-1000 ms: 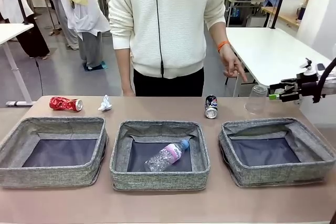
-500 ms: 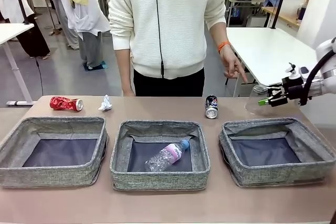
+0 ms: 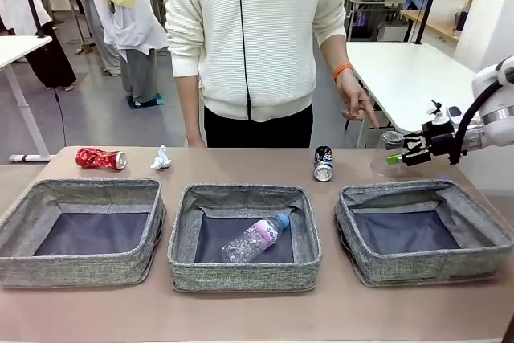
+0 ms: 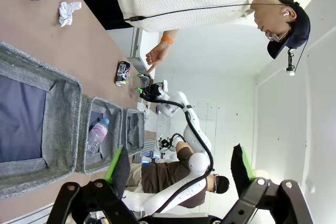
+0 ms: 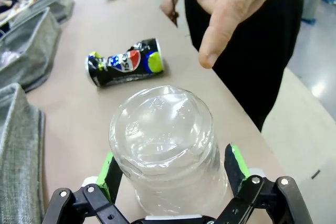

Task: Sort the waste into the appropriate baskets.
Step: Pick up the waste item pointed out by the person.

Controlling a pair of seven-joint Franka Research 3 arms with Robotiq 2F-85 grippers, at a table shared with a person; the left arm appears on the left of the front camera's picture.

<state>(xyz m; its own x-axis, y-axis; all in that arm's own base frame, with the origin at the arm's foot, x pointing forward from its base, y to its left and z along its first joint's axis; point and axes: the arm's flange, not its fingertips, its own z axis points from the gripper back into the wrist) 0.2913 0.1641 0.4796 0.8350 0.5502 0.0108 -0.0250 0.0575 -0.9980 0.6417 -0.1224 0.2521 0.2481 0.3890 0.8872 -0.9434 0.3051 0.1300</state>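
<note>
Behind the right basket [image 3: 426, 267], at the bench's [image 3: 241, 168] far edge, my R pincer [image 5: 172, 163] brackets the upside-down clear cup [image 5: 163, 140] — one pad touching, other can't tell, so grip unsure. Cup's tilted, near the dark can [image 3: 323, 163]. L pincer [image 4: 178, 156] — spread wide, nothing btwn.

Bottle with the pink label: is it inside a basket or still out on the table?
Inside. The bottle lies on its side on the dark bottom of the middle basket, within its grey walls.

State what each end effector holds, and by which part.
Left end effector: nothing. Right end effector straddles the cup's sides; a closed grip cannot be told.
</note>
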